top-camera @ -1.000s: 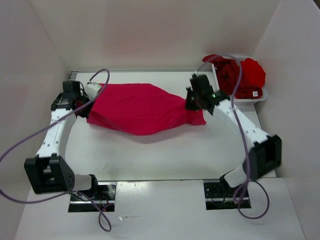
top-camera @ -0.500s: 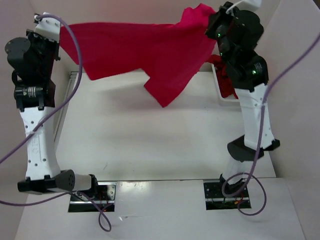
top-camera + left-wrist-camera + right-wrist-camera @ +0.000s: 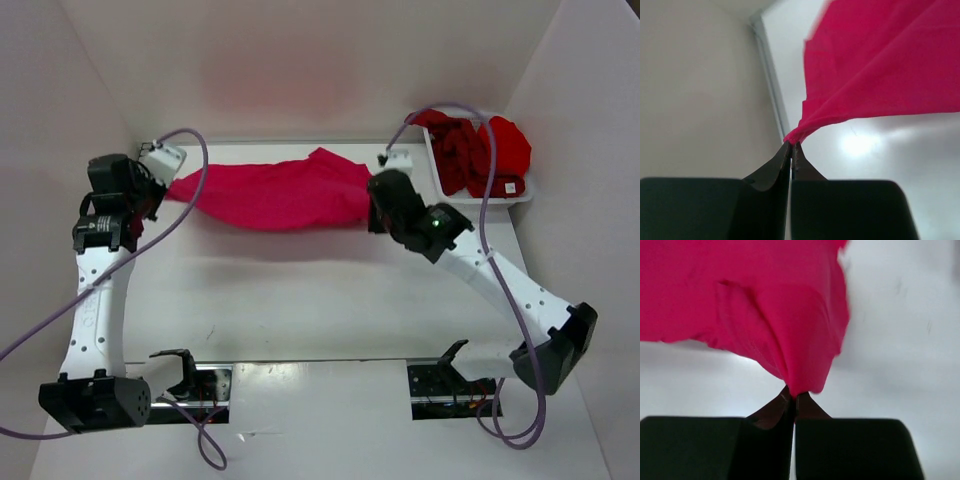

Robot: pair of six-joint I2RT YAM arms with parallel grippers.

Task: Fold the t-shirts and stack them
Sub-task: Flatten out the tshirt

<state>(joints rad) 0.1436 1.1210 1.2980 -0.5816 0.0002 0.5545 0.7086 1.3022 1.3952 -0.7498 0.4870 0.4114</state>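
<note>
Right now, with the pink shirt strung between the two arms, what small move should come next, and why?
Probably lower both arms together, keeping them apart. The left end effector and right end effector are each shut on one end of the shirt, which hangs bunched above the table and casts a shadow on it. Laying it down stretched should spread it for folding.

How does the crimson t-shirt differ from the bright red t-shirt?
The crimson t-shirt is stretched between the left claw and right claw, both shut on it; the bright red t-shirt lies bunched, unheld. The crimson one is over the table; the bright red one is in the white basket. Neither is folded.
</note>
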